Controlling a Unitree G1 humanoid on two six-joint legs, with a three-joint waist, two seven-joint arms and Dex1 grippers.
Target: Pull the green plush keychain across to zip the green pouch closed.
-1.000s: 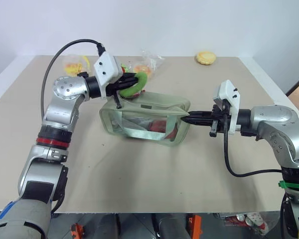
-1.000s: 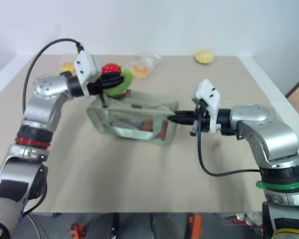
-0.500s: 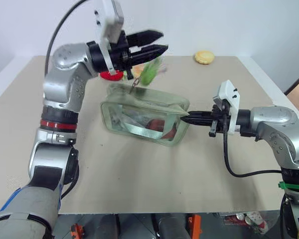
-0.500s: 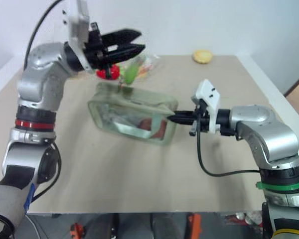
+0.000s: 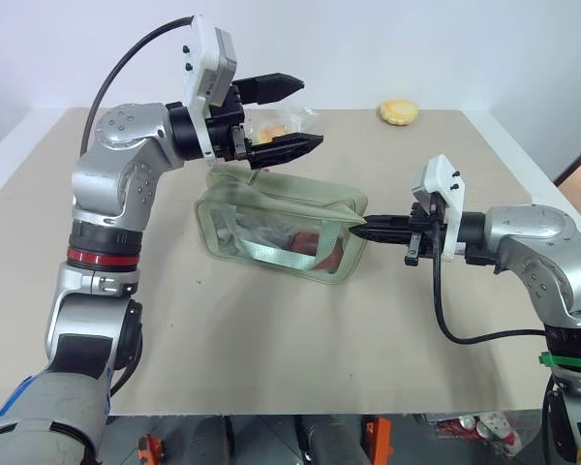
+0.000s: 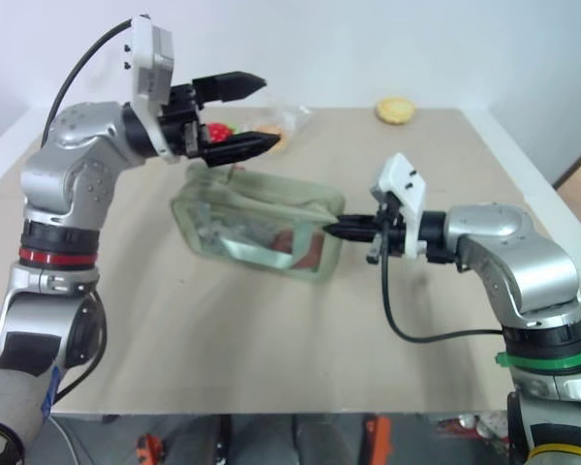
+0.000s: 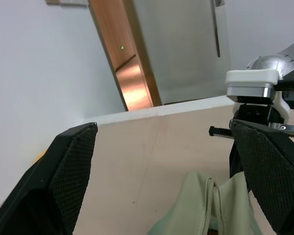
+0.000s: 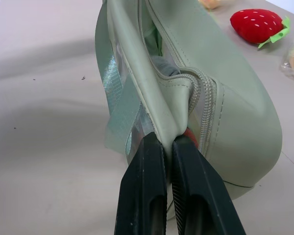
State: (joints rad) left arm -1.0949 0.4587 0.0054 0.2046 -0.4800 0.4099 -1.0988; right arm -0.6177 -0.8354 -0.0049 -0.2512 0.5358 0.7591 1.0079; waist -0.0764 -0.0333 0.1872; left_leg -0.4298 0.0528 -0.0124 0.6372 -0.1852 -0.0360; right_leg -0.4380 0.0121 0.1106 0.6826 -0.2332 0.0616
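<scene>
Now the left gripper (image 5: 289, 114) is hanging spread wide above the green pouch (image 5: 281, 228), so the right gripper (image 8: 169, 147) should be pinching that end firmly.

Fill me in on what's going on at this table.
A two-armed robot is working on the green pouch lying on the table. The right gripper is shut on the pouch's end fabric, bracing it. The left gripper hovers open above the pouch's other end, holding nothing. A red plush strawberry lies beyond.
</scene>
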